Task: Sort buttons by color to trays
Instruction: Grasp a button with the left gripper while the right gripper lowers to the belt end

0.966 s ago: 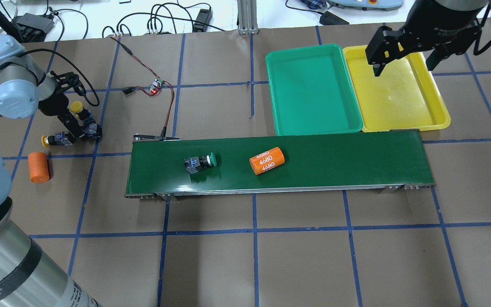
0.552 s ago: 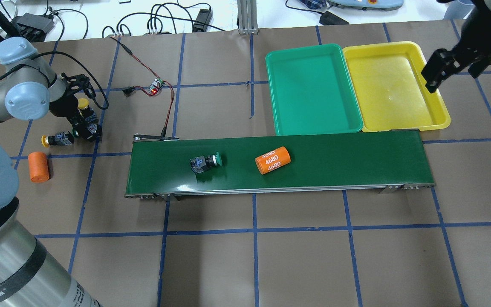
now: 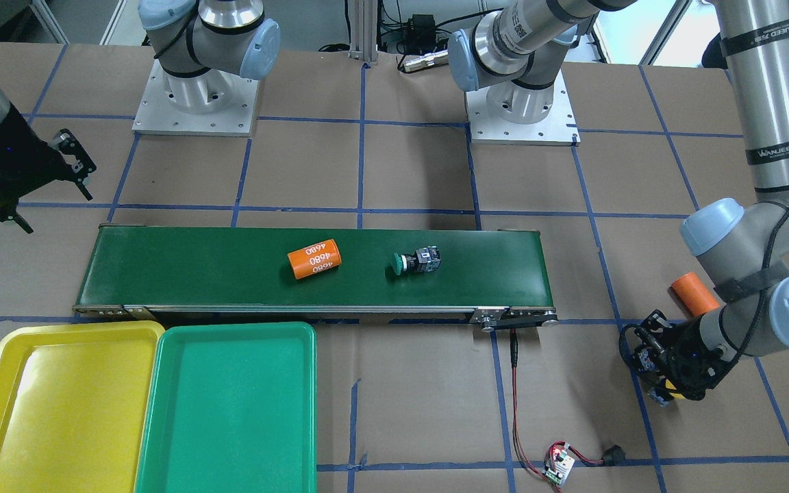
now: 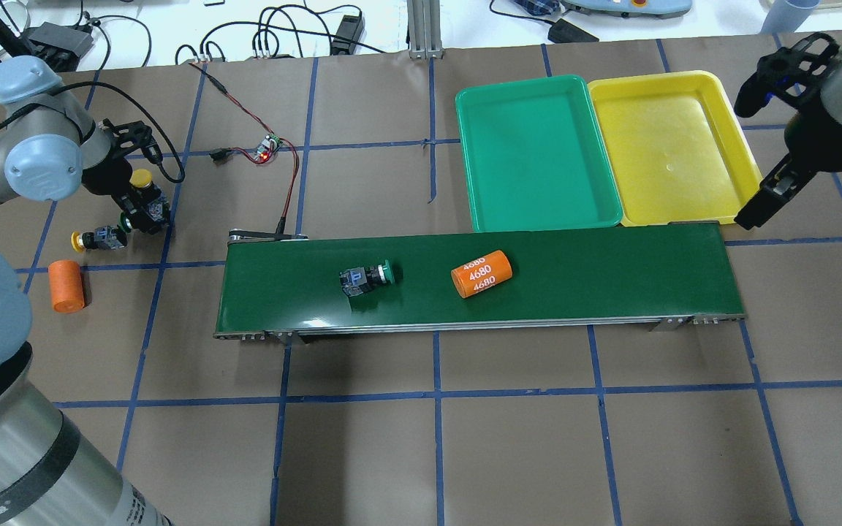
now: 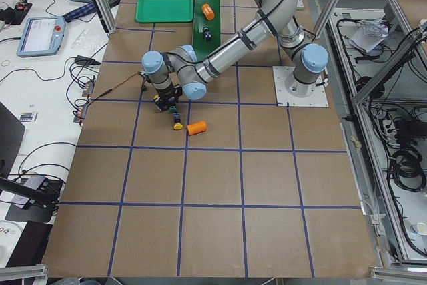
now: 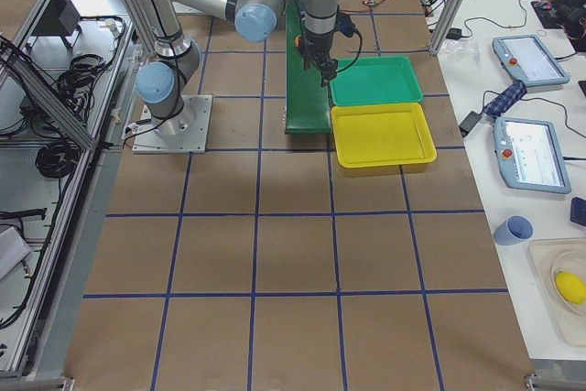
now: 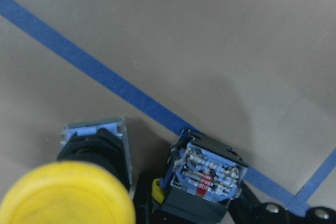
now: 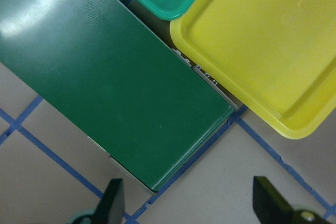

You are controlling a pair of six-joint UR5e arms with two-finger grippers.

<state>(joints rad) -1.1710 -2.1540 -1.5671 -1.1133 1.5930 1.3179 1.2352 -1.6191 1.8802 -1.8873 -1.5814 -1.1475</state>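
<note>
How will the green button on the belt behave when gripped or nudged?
The green button lies on its side on the belt; its round cap may let it pivot if nudged. The blocky body offers flat faces, likely a steadier grip. It looks rigid and is probably light.

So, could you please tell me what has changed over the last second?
The belt carried the green button and orange cylinder rightward. The right gripper swung off the yellow tray to the belt's right end. The left gripper barely shifted; the rest stayed.
</note>
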